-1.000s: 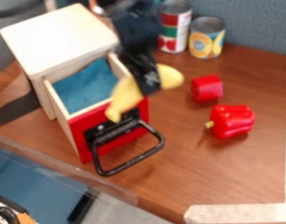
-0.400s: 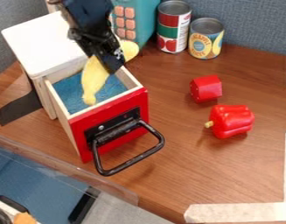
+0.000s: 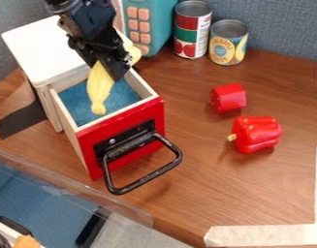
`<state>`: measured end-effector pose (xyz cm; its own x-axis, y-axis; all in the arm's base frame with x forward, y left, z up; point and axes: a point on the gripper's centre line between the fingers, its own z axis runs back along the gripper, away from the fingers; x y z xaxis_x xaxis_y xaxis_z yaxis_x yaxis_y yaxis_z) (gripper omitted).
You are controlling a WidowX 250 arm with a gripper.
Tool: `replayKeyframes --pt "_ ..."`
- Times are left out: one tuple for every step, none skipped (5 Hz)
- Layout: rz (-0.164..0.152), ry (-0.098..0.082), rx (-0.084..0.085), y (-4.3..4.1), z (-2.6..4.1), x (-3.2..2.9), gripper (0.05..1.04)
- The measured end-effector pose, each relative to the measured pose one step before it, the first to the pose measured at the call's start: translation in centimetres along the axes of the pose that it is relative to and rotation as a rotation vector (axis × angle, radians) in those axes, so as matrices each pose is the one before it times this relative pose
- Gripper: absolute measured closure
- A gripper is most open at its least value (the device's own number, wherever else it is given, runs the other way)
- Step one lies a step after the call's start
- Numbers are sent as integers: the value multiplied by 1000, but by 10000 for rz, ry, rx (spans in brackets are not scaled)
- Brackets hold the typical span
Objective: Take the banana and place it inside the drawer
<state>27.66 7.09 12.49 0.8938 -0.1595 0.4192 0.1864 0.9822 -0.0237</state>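
The black gripper (image 3: 119, 73) hangs over the rear part of the pulled-out drawer, shut on the yellow banana (image 3: 98, 89). One end of the banana points down toward the front over the drawer's blue bottom; its other end shows behind the gripper at the right. Whether the banana touches the drawer cannot be told. The wooden drawer (image 3: 120, 140) has a red front with a black handle and stands out of its white-topped cabinet (image 3: 45, 47).
Right of the drawer lie a red block (image 3: 229, 98) and a red pepper (image 3: 256, 133). Two cans, a taller one (image 3: 192, 30) and a shorter one (image 3: 228, 42), stand at the back beside a teal box (image 3: 162, 19) with pink buttons. A black strap (image 3: 21, 120) lies left of the cabinet.
The gripper has carried the banana left and back, from over the drawer's right front edge to above its opening. Lately it has shifted slightly left, with the banana hanging more steeply.
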Motion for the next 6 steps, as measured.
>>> replayKeyframes --pt "594 -73 873 1282 -216 -172 552" --pt "453 -34 289 436 -364 -234 552" --pt "393 84 92 447 -388 -554 552" --pt "450 167 45 310 -456 -681 552" --pt "74 140 -13 95 -394 -273 492" --pt "-129 125 -206 -120 -146 -214 189"
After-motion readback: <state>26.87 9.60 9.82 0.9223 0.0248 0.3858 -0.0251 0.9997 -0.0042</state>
